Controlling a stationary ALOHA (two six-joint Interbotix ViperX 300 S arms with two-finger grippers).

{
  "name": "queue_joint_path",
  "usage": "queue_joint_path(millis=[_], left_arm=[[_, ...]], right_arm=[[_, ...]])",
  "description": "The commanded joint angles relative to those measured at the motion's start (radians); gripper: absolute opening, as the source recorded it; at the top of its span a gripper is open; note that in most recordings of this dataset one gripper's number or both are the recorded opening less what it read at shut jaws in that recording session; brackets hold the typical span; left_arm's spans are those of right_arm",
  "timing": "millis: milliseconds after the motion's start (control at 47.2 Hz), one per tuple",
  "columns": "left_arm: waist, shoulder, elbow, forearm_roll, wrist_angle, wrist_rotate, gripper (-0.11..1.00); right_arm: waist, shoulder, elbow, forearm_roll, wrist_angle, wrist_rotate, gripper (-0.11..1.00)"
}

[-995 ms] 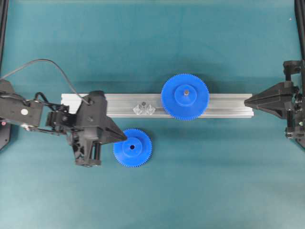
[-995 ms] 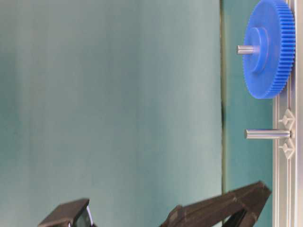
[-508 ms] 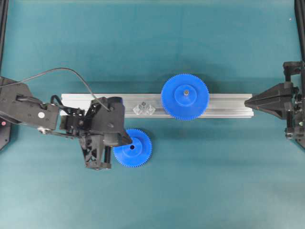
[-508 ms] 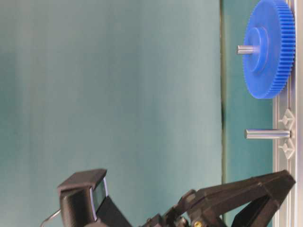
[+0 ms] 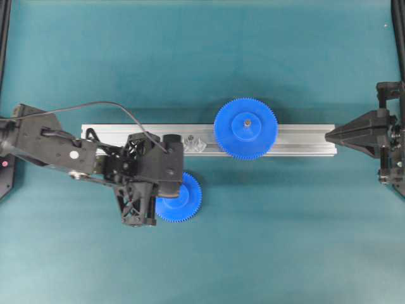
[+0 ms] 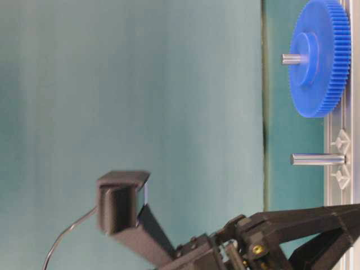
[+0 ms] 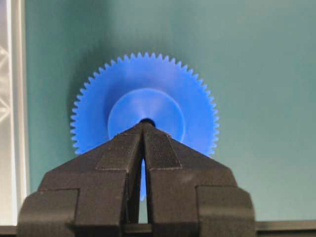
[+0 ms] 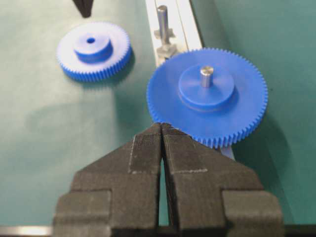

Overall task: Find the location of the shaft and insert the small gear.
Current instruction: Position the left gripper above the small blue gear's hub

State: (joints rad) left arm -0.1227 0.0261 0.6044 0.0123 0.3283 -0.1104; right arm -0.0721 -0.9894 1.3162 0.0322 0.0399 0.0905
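- Blue is popping against the teal table mat [image 5: 253,240] in the overhead view: the small gear [image 5: 185,201], a bright blue plastic toothed wheel, is lying flat just below the long silver aluminium rail [image 5: 297,139], half hidden under the left gripper [image 5: 172,190], which is hanging right over its hub.
- Sitting on that rail is the bigger blue gear [image 5: 245,128] with a grey pin through it, and beside it on the left is the shaft [image 5: 190,137], a tiny silvery pin with a glassy faceted base. The right gripper [image 5: 328,135] is hanging off the rail's far end, fingers clenched.
- Table-level view, turned sideways: the shaft [image 6: 316,159] is sticking straight out of the rail [image 6: 342,197], bare, with the bigger gear [image 6: 319,58] near it and the left arm's black parts filling the bottom.
- Left wrist view: the black jaws are pressed tight together with nothing between them, tips [image 7: 143,126] sitting over the small gear's [image 7: 190,98] dark centre hole.
- Right wrist view: jaws are clamped together, empty, tips [image 8: 161,127] at the bigger gear's [image 8: 207,96] toothed edge; the small gear [image 8: 94,49] is lying on the mat well apart from the shaft [image 8: 162,19].
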Motion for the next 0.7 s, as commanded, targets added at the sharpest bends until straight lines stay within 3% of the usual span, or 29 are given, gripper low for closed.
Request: queue_joint_path(millis=[0, 678], left_arm=[[-0.005, 0.003, -0.049, 0.002, 0.034, 0.003, 0.01], [-0.012, 0.107, -0.221, 0.002, 0.295, 0.006, 0.01]], right_arm=[[-0.006, 0.006, -0.008, 0.0, -0.005, 0.009, 0.0], [-0.006, 0.002, -0.002, 0.002, -0.009, 0.009, 0.0]])
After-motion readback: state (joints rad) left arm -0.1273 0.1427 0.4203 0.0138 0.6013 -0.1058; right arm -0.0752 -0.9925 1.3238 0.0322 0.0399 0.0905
